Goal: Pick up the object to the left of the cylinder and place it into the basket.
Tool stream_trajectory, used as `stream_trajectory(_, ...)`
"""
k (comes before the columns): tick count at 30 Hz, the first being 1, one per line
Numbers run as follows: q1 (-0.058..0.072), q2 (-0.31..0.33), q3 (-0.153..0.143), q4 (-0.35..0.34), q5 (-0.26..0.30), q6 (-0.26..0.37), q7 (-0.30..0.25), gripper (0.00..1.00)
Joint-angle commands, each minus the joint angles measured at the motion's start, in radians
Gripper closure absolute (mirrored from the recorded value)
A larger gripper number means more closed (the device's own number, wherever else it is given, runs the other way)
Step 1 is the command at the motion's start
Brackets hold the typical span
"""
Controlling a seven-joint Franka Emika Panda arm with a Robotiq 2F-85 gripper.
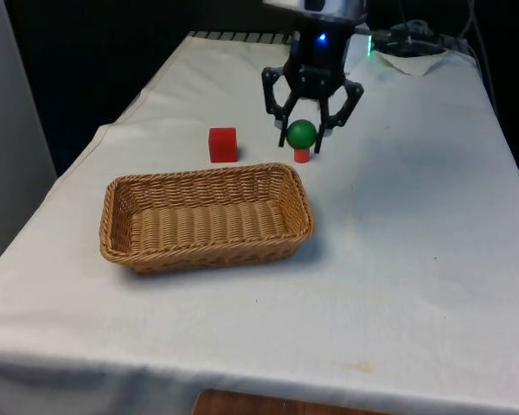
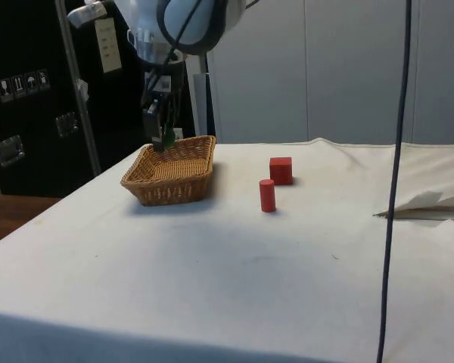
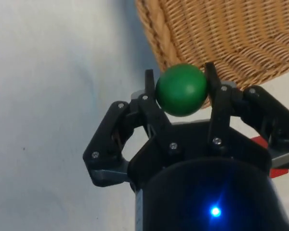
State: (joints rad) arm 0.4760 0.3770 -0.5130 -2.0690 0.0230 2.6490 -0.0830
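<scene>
My black gripper is shut on a green ball and hangs above the cloth. In the front view the ball covers the top of a small red cylinder that stands upright. A red cube sits to the front view's left of the cylinder. The woven basket lies nearer the camera with nothing in it. From the side, the gripper hangs at the basket's end well above the rim, while the cylinder and cube stand apart. The wrist view has the ball pinched between the fingers, with the basket just beyond.
White cloth covers the table, with open room on the front view's right of the basket and towards the near edge. A crumpled fold of cloth and cables lie at the far right corner. A black cable hangs down in the side view.
</scene>
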Motion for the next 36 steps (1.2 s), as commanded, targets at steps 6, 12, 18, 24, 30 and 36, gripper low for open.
stream_trajectory(6,-0.021,0.036,-0.005,0.039,0.061,-0.004,-0.065,1.00)
stream_trajectory(12,-0.032,0.083,-0.023,0.078,0.123,-0.001,-0.124,1.00)
stream_trajectory(18,-0.046,0.151,-0.040,0.125,0.212,0.003,-0.201,1.00)
stream_trajectory(24,-0.053,0.201,-0.059,0.161,0.280,0.001,-0.260,1.00)
stream_trajectory(30,-0.064,0.262,-0.083,0.208,0.355,-0.003,-0.327,1.00)
stream_trajectory(36,-0.078,0.327,-0.106,0.256,0.432,-0.003,-0.391,1.00)
